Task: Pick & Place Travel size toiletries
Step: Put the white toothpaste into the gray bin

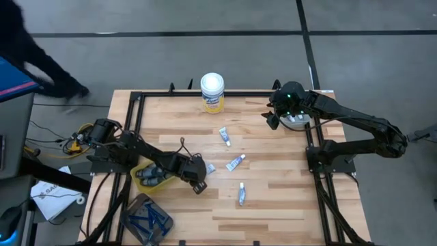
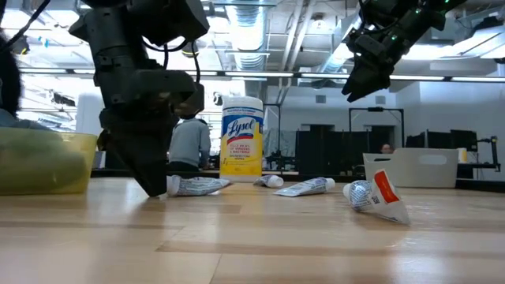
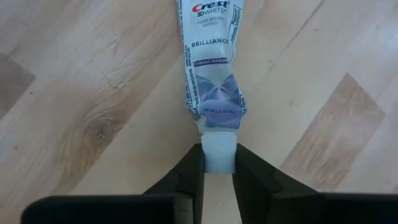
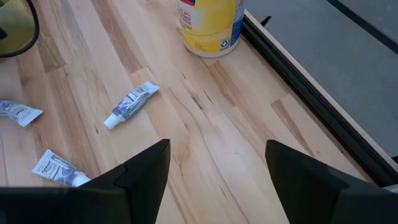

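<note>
Small white tubes with blue print lie flat on the wooden table (image 1: 273,205). One tube (image 3: 210,68) lies in front of my left gripper (image 3: 219,163), which points steeply down at the table's left middle (image 1: 202,179) and is shut on the tube's cap. Three more tubes (image 1: 224,137) (image 1: 235,162) (image 1: 242,195) lie loose mid-table. Dark grey sticks fill a yellow bowl (image 1: 140,167) beside my left arm. My right gripper (image 4: 217,168) hangs open, high over the far right corner (image 1: 275,115), with nothing between its fingers. My left gripper pinches the tube's white cap (image 3: 219,144) between its two fingers (image 3: 190,180), one on each side of the cap. The fingers come from above, slanting, in line with the tube's length. The tube's body (image 2: 197,186) lies flat on the table.
A tall white canister with a yellow label (image 1: 212,92) stands at the far edge. A clear container of dark blue sticks (image 1: 147,219) sits off the near left corner. A black frame (image 1: 311,157) borders the table. Free wood lies near the front.
</note>
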Robot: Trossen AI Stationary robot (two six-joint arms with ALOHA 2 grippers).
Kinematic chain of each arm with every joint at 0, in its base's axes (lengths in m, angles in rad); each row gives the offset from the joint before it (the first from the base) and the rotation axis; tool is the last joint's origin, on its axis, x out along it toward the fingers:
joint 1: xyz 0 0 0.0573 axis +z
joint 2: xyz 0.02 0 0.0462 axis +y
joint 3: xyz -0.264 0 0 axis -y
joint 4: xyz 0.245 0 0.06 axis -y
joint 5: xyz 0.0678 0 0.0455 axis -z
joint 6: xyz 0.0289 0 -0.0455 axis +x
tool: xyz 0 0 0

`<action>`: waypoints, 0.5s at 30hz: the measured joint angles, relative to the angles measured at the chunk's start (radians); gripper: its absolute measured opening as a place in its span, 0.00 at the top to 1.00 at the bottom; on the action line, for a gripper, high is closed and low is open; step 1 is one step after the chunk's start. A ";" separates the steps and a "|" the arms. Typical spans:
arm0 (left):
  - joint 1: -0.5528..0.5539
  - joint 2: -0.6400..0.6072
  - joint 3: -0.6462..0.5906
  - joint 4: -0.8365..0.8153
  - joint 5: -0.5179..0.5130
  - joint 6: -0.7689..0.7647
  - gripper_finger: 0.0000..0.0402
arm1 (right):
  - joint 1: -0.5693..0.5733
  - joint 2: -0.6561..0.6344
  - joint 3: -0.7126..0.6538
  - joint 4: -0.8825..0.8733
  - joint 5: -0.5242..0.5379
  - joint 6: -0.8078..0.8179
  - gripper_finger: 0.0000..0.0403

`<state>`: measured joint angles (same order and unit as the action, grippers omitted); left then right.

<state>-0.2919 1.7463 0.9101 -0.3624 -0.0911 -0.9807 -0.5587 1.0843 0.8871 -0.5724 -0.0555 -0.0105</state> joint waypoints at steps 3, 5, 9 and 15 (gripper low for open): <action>0.013 -0.023 -0.002 0.003 0.015 -0.001 0.87 | 0.000 0.000 0.000 0.000 0.000 0.000 0.37; 0.023 -0.049 -0.002 0.005 0.012 -0.001 0.87 | 0.000 0.000 0.000 0.000 0.000 0.000 0.37; 0.048 -0.089 -0.002 0.004 -0.002 0.000 0.87 | 0.000 0.000 0.000 0.003 0.000 0.000 0.37; 0.094 -0.181 -0.002 0.040 -0.010 0.025 0.87 | 0.008 0.000 0.000 0.042 -0.002 0.001 0.37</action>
<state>-0.1984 1.5653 0.9085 -0.3220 -0.1006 -0.9554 -0.5502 1.0847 0.8871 -0.5301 -0.0574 -0.0096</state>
